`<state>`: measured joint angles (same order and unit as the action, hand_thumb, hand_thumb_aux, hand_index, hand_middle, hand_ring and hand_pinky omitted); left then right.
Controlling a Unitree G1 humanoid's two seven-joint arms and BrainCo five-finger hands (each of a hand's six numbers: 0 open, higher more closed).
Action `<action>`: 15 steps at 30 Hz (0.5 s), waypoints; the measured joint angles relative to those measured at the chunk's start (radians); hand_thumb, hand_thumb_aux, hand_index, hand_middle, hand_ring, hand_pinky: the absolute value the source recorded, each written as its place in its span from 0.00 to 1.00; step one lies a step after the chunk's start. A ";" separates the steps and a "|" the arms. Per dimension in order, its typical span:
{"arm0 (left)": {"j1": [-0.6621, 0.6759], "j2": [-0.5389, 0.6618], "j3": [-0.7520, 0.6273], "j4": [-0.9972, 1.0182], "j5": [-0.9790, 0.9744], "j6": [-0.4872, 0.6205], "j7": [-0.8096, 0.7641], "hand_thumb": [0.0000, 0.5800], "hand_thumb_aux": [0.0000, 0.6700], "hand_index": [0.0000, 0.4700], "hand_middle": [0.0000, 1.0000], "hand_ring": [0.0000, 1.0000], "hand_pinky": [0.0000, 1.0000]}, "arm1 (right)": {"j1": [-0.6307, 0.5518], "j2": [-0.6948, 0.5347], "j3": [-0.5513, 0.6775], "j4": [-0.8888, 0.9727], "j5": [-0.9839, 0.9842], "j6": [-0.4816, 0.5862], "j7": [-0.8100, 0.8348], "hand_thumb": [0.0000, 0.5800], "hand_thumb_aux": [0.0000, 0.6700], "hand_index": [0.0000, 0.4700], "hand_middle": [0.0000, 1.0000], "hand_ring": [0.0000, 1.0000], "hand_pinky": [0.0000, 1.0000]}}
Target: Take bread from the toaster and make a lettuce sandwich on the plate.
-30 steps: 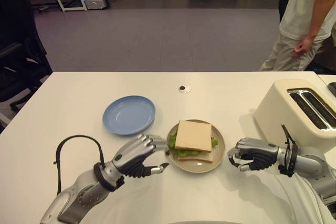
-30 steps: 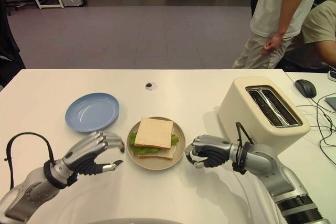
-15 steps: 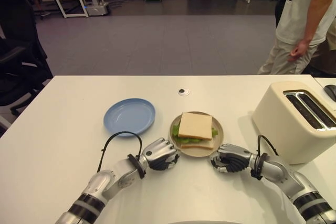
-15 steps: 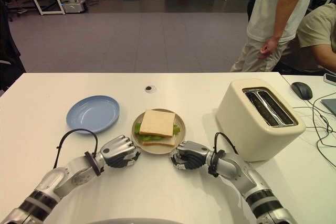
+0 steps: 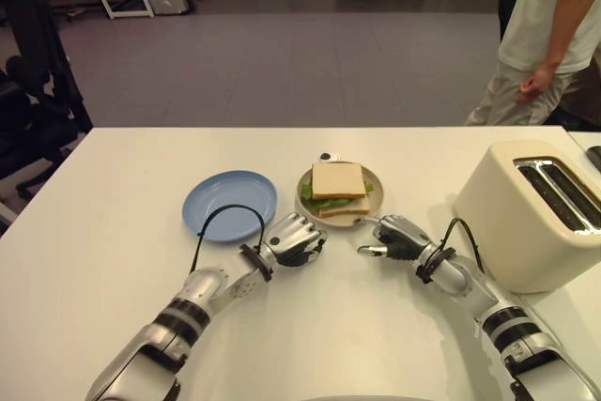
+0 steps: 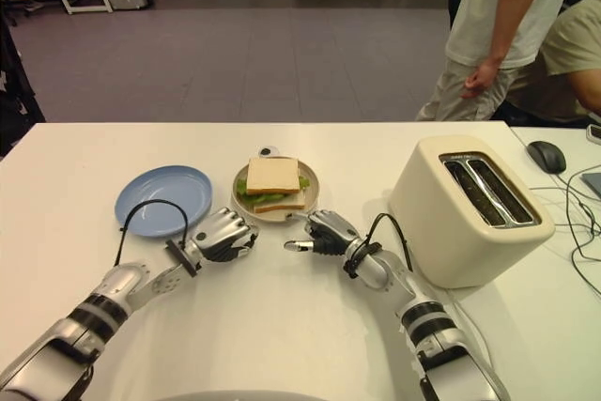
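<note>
Table [image 5: 113, 232]: smooth matt white top. Blue plate [image 5: 211, 208], beside left hand [image 5: 293, 239]: glossy. Toaster [image 5: 526, 213], beyond right hand [image 5: 390, 237]: smooth cream plastic. Both hands: polished silver metal.

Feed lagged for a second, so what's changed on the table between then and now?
The left hand and right hand pushed forward, away from the robot, and the tan plate with the sandwich slid ahead of them, up beside the blue plate and against the black dot. Both hands' fingers are curled, holding nothing. Blue plate and toaster stayed put.
</note>
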<state>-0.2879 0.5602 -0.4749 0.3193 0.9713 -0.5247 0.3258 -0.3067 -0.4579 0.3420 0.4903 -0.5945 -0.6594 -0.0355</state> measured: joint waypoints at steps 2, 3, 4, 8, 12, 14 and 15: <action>0.133 0.027 0.072 -0.183 -0.120 -0.014 -0.020 0.43 0.24 0.24 0.00 0.00 0.00 | 0.048 -0.022 -0.036 -0.105 0.084 -0.037 0.026 0.00 0.00 0.00 0.89 0.89 0.89; 0.190 0.032 0.096 -0.251 -0.184 -0.026 -0.033 0.21 0.11 0.11 0.00 0.00 0.00 | 0.068 -0.027 -0.046 -0.143 0.140 -0.056 0.046 0.00 0.00 0.00 0.84 0.84 0.84; 0.256 0.028 0.119 -0.319 -0.283 -0.045 -0.045 0.00 0.00 0.00 0.00 0.00 0.00 | 0.093 -0.027 -0.057 -0.180 0.229 -0.081 0.076 0.00 0.00 0.00 0.60 0.60 0.60; 0.373 -0.029 0.135 -0.395 -0.703 -0.132 -0.134 0.00 0.00 0.00 0.00 0.00 0.00 | 0.112 0.035 -0.074 -0.216 0.542 -0.102 0.190 0.00 0.00 0.00 0.00 0.00 0.00; 0.365 -0.097 0.141 -0.326 -1.102 -0.175 -0.330 0.00 0.00 0.00 0.00 0.00 0.00 | 0.085 0.176 -0.155 -0.133 0.925 0.030 0.385 0.00 0.00 0.00 0.00 0.00 0.00; 0.362 -0.121 0.179 -0.301 -1.232 -0.172 -0.410 0.00 0.00 0.00 0.00 0.00 0.00 | 0.061 0.204 -0.202 -0.066 1.008 0.081 0.461 0.00 0.00 0.00 0.00 0.00 0.00; 0.359 -0.125 0.196 -0.293 -1.262 -0.170 -0.441 0.00 0.00 0.00 0.00 0.00 0.00 | 0.056 0.212 -0.222 -0.055 1.027 0.089 0.490 0.00 0.00 0.00 0.00 0.00 0.00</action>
<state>0.0706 0.4352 -0.2789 0.0266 -0.2906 -0.6950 -0.1150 -0.2509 -0.2462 0.1205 0.4352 0.4325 -0.5705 0.4548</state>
